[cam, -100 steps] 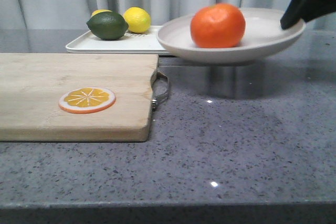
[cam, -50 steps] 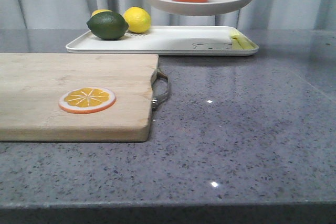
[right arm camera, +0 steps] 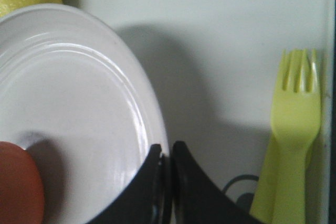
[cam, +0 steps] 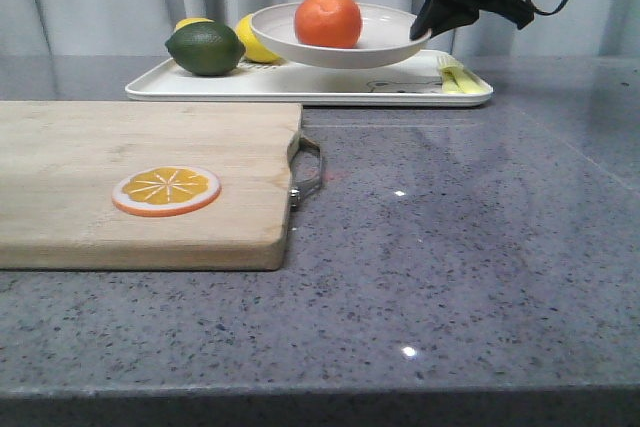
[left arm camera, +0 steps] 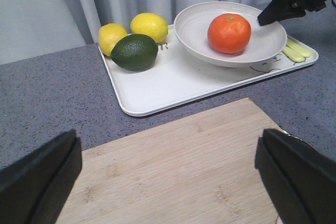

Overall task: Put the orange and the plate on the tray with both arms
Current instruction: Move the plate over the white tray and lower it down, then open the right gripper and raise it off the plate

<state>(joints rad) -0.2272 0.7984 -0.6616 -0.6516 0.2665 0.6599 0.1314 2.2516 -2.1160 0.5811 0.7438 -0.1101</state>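
We find the right gripper [right arm camera: 167, 167] clamped on the right rim of the plate [cam: 385, 50], orange [cam: 328, 20] inside, over the tray [cam: 190, 93]. The left gripper [left arm camera: 168, 174] hangs spread wide over the board. Risk: tilting on release rolls the orange off (lemon [left arm camera: 149, 27] crowds the left).

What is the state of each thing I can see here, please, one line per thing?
plate: over the tray, rim pinched by the right gripper; touching the tray or not, cannot tell.
orange: whole, sitting in the plate.
tray: flat on the table, holding fruit and fork.
right gripper: shut on the plate rim.
left gripper: open, holding nothing, above the cutting board.
orange slice: lying flat on the board.
fork: lying on the tray.
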